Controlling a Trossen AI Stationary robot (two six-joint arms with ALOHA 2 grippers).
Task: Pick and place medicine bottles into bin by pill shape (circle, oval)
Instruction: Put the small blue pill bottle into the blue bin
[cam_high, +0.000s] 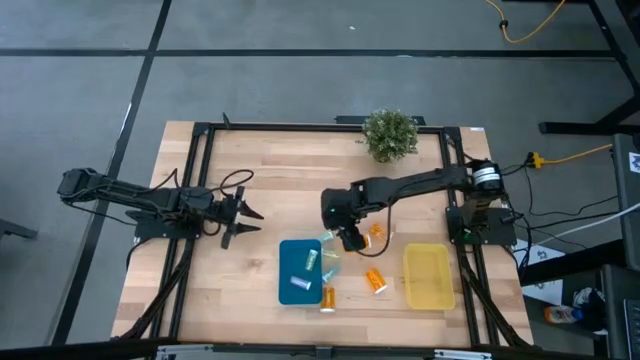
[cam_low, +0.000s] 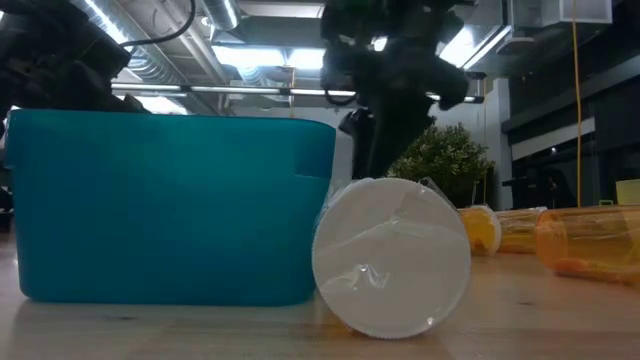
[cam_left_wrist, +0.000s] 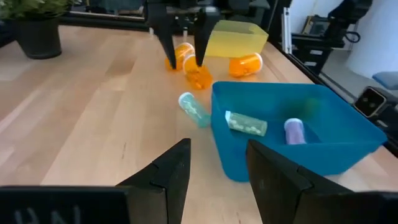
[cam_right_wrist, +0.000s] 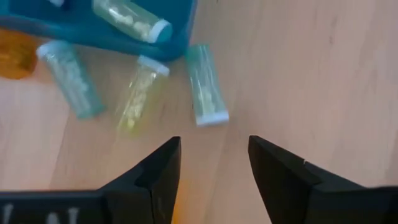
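The blue bin (cam_high: 299, 272) holds a pale green bottle (cam_left_wrist: 245, 122) and a purple bottle (cam_left_wrist: 294, 130), both lying on their sides. The yellow bin (cam_high: 428, 276) stands to its right. My right gripper (cam_high: 350, 240) is open and hovers above the table just beyond the blue bin's far right corner. Below it lie two teal bottles (cam_right_wrist: 205, 84) (cam_right_wrist: 68, 78) and a pale yellow-green bottle (cam_right_wrist: 140, 96), on their sides beside the bin. Orange bottles (cam_high: 377, 235) (cam_high: 375, 280) (cam_high: 327, 297) lie between the bins. My left gripper (cam_high: 245, 222) is open and empty, left of the bin.
A potted green plant (cam_high: 389, 134) stands at the table's far edge. In the low view an orange bottle's white cap (cam_low: 390, 255) fills the foreground beside the blue bin's wall (cam_low: 170, 200). Bare wood lies between my left gripper and the blue bin.
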